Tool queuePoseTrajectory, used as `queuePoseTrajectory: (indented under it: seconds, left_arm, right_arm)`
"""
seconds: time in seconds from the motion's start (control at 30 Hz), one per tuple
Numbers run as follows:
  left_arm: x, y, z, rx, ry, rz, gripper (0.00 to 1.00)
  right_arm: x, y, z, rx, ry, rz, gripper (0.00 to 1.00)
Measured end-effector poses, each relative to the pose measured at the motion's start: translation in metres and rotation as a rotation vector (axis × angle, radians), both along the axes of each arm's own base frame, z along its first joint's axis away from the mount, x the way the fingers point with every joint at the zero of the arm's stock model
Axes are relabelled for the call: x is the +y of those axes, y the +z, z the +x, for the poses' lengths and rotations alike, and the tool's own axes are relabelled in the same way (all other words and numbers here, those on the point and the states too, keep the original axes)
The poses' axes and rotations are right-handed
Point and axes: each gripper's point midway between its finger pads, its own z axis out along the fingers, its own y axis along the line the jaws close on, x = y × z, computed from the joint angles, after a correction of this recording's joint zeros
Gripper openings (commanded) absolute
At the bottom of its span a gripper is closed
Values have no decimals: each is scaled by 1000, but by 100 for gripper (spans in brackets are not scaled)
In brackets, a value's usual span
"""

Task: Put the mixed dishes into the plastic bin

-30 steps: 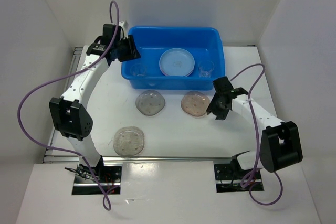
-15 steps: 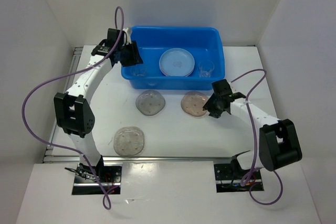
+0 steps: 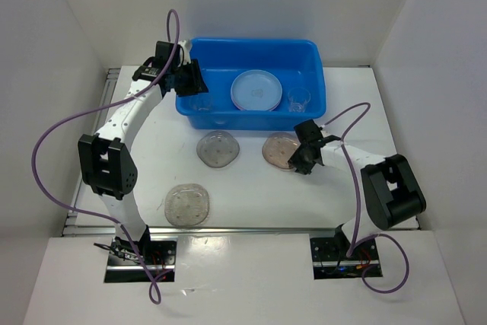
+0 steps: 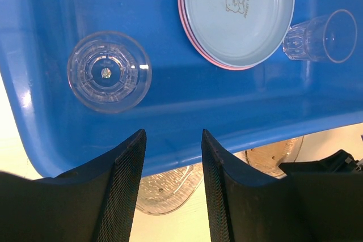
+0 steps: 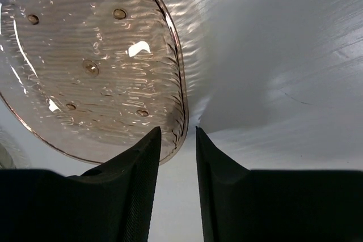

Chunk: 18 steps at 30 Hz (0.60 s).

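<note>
The blue plastic bin (image 3: 313, 58) holds a light blue plate (image 4: 238, 15) stacked on a pink one, an upright clear cup (image 4: 109, 72) and a second clear cup (image 4: 320, 37) lying on its side. My left gripper (image 3: 190, 80) (image 4: 173, 134) hangs open and empty over the bin's left near wall. On the table lie a tan plate (image 3: 280, 150) (image 5: 91, 60) and two greyish plates (image 3: 218, 148) (image 3: 188, 205). My right gripper (image 3: 298, 161) (image 5: 178, 130) sits low at the tan plate's right edge. It is open, with the plate's rim in the narrow gap between its fingers.
White walls enclose the table on the left, back and right. The left arm's purple cable (image 3: 53, 138) loops out over the table's left side. The right arm's cable (image 3: 358, 112) arcs above the table just right of the bin.
My right gripper has dropped and moved left onto the tan plate's right rim, and its jaws have narrowed. The left gripper shifted slightly right at first, then held still.
</note>
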Motion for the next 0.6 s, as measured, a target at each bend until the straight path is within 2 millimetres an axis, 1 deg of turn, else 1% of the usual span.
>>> queuePoseTrajectory:
  seconds: [0.07,0.1,0.17,0.2,0.3,0.33,0.5,0.6]
  left_arm:
    - [0,0,0,1,-2,-2,52]
    - [0,0,0,1,-2,-2,52]
    - [-1,0,0,1,-3,-3,52]
    - [-1,0,0,1,-4,-3,52]
    - [-1,0,-1,1,-6,-5,52]
    - [-1,0,-1,1,-6,-5,52]
    - [-1,0,-1,1,-8,-6,52]
    - [-1,0,-1,2,-8,-5,52]
  right_arm:
    - [0,0,3,-9,-11,-2,33]
    - [-1,0,4,-15,-15,-2,27]
    - [-2,1,7,-25,-27,-9,23]
    - [-3,1,7,-27,-32,-14,18]
    - [-5,2,11,-44,-49,-22,8]
    - [-5,2,12,-49,-52,-21,2]
    - [-3,15,17,-96,-50,-11,1]
    - [1,26,8,-106,-18,-19,1]
